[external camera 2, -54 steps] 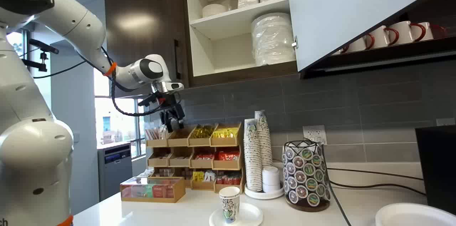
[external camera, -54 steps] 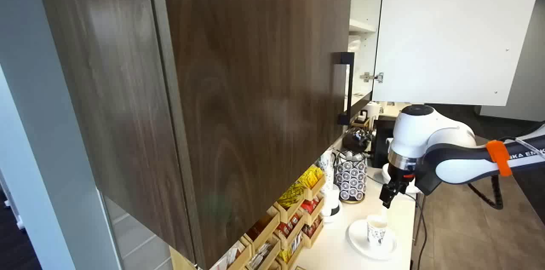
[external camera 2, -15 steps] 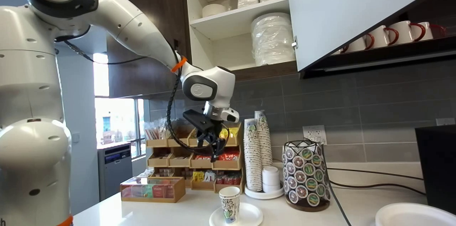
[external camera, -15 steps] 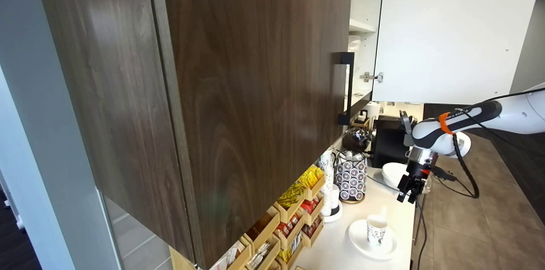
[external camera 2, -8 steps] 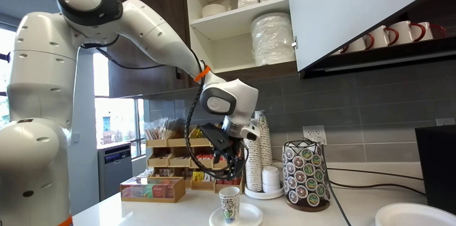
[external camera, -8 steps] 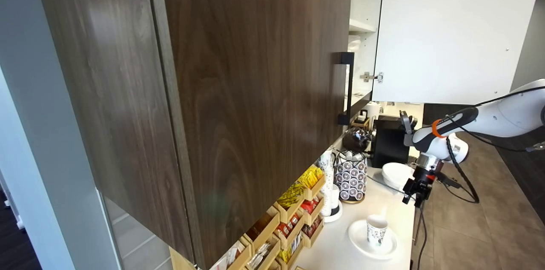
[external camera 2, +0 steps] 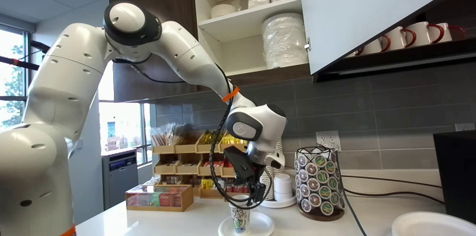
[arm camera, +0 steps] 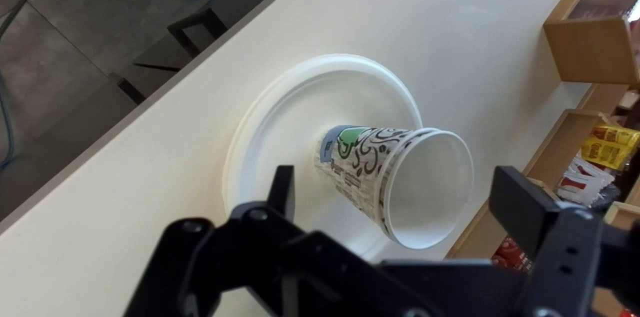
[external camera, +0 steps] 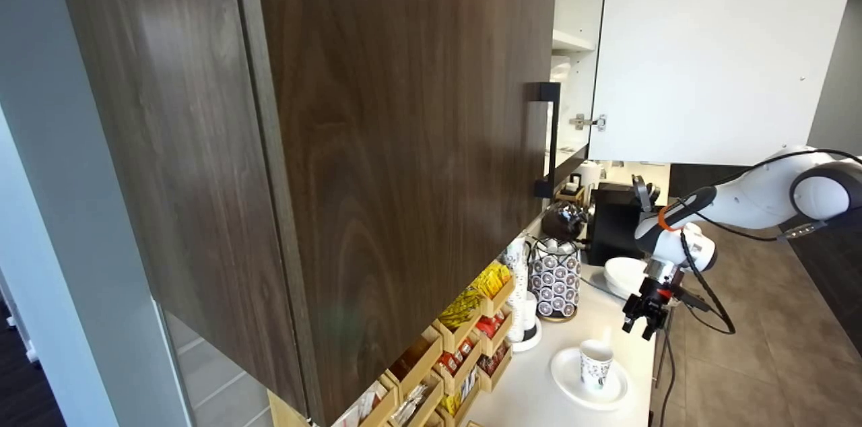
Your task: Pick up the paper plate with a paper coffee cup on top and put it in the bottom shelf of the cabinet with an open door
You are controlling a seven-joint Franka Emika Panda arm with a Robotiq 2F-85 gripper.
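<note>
The white paper plate lies on the counter, also in both exterior views. The patterned white paper coffee cup stands upright on it, with two close rims showing; it also appears in both exterior views. My gripper is open and empty above the plate, its fingers wide apart with the cup beyond the gap. It also shows in both exterior views, partly covering the cup's top in one of them. The cabinet has its door open above the bottom shelf.
A wrapped stack of plates stands at the right of the bottom shelf. A pod holder, a stack of small white cups, a packet rack and a tea box stand around the plate. A white bowl is farther along.
My gripper has come down from in front of the packet rack, across to above the plate and cup. The cup, plate and cabinet door have not moved.
</note>
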